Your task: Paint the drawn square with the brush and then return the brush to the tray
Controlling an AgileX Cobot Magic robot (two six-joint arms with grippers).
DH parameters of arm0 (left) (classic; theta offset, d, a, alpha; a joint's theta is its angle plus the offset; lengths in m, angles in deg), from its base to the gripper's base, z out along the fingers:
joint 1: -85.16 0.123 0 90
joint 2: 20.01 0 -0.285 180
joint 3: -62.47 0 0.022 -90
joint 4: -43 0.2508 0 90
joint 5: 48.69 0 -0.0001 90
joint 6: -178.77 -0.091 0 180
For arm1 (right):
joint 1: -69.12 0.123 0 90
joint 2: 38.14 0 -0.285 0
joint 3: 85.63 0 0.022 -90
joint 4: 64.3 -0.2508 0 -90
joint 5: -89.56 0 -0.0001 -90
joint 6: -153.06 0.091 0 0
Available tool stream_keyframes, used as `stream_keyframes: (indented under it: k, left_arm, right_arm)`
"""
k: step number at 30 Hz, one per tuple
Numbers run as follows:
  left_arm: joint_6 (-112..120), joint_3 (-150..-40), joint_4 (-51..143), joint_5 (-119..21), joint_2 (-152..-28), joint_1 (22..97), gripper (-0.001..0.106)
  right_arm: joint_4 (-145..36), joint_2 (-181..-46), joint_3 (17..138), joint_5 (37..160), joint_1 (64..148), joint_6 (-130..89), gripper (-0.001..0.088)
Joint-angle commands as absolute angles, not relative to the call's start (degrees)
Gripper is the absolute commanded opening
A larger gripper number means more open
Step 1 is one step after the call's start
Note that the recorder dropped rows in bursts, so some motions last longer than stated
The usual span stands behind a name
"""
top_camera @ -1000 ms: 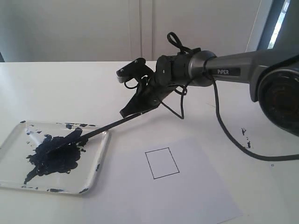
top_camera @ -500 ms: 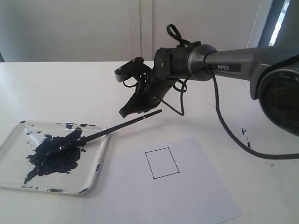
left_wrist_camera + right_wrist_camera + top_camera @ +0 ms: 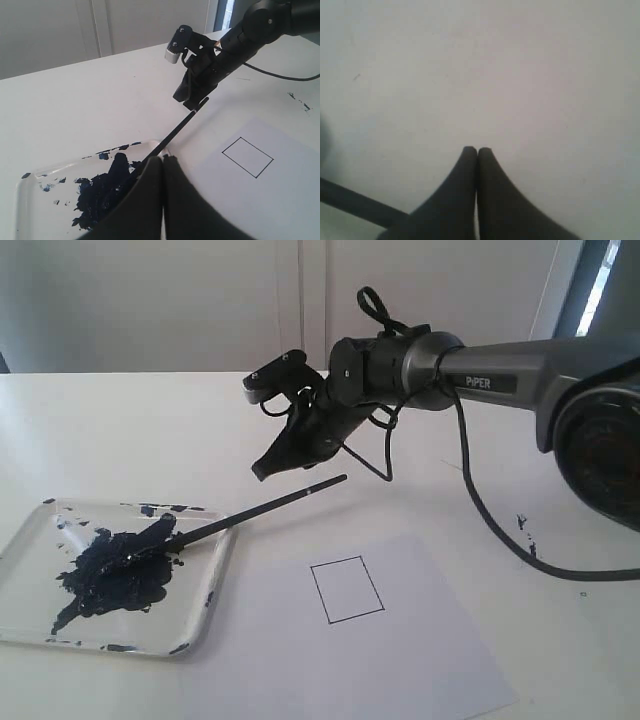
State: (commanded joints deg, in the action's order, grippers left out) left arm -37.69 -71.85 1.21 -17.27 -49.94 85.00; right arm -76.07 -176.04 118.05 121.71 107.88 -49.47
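Square [image 3: 347, 589] blank. Brush [image 3: 260, 508] lies loose, tip in tray [image 3: 195, 585]; I see both arms' jaws pinched together, empty. Pickup, painting, return all ahead.

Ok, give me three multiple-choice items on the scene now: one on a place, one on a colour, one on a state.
1. The brush tip lies: A in the tray; B on the bare table; C in the air.
2. The drawn square inside is: A blue; B white; C black.
3. The right gripper is: A open; B shut on the brush; C shut, empty.
A: tip rests inside the tray. B: no paint within the outline. C: jaws meet with nothing between.
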Motion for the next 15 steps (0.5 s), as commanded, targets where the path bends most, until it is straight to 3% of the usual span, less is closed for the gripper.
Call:
stream_keyframes:
  k: [15]
  left_arm:
    - [-37.7,-71.8,1.2,-17.3,-49.9,85.0,0.000]
  right_arm:
    - [-73.9,-177.4,126.3,136.2,107.9,-43.1,0.0000]
